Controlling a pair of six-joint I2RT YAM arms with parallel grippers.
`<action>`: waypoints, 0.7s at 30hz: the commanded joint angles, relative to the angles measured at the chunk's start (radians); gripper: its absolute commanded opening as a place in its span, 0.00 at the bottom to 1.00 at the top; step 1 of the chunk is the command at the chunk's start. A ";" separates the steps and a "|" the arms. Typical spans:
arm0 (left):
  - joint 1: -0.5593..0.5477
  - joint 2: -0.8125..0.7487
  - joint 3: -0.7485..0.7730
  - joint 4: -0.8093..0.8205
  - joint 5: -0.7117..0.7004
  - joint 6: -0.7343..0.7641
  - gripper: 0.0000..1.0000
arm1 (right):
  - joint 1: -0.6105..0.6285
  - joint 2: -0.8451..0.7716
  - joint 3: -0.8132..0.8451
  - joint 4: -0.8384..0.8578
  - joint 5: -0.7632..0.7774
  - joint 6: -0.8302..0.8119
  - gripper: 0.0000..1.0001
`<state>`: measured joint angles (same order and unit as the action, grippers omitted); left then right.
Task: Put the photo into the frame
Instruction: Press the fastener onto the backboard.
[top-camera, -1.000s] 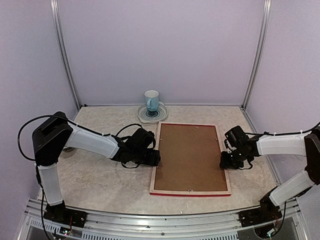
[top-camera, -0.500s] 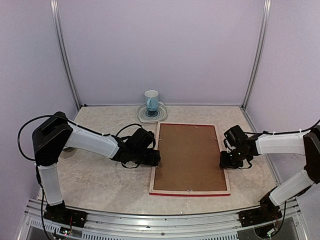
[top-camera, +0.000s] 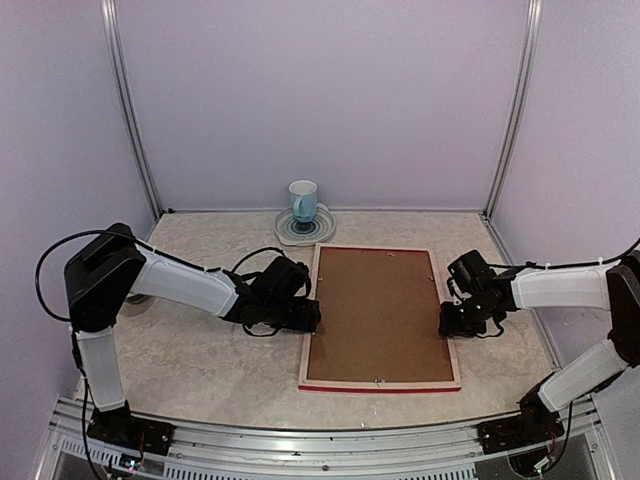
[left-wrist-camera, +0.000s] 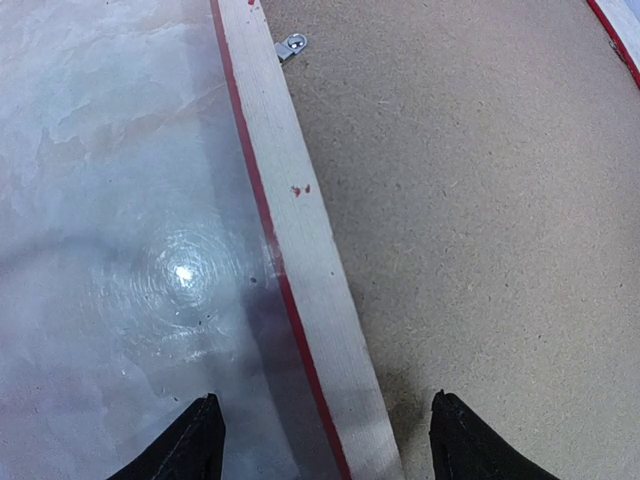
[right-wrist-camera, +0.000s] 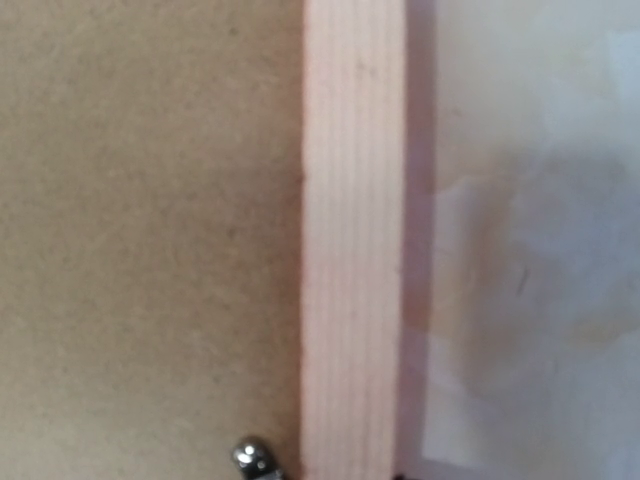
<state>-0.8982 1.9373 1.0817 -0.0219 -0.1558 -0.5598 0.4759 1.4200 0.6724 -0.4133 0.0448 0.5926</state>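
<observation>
The frame (top-camera: 380, 384) lies face down on the table, pale wood reverse up, with red edges. The brown backing board (top-camera: 378, 312) sits inside it. The photo is hidden. My left gripper (top-camera: 311, 318) is open at the frame's left rail. In the left wrist view the gripper (left-wrist-camera: 330, 445) straddles the rail (left-wrist-camera: 300, 230), one fingertip (left-wrist-camera: 195, 445) over the table and the other over the backing board (left-wrist-camera: 470, 200). My right gripper (top-camera: 450, 324) is low at the frame's right rail. The right wrist view shows that rail (right-wrist-camera: 350, 250), the backing board (right-wrist-camera: 150, 250) and the table, with no fingers.
A blue-and-white mug (top-camera: 303, 200) stands on a round coaster (top-camera: 305, 234) just behind the frame's far left corner. Small metal tabs (left-wrist-camera: 292, 45) (right-wrist-camera: 250, 457) sit on the frame's inner edge. The marbled table (top-camera: 200, 350) is walled by lilac panels.
My right gripper and the frame have barely moved. The left arm has not moved.
</observation>
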 joint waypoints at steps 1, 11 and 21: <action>0.004 -0.023 -0.003 -0.009 0.016 0.002 0.70 | 0.018 0.024 -0.011 0.025 -0.023 -0.011 0.30; 0.001 -0.020 -0.006 -0.006 0.016 -0.001 0.70 | 0.018 -0.002 0.010 0.011 -0.022 -0.010 0.42; 0.000 -0.018 -0.012 -0.004 0.015 -0.001 0.70 | 0.018 0.005 0.004 0.001 0.003 -0.015 0.41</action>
<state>-0.8982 1.9373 1.0817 -0.0216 -0.1535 -0.5602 0.4824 1.4220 0.6724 -0.4023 0.0330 0.5877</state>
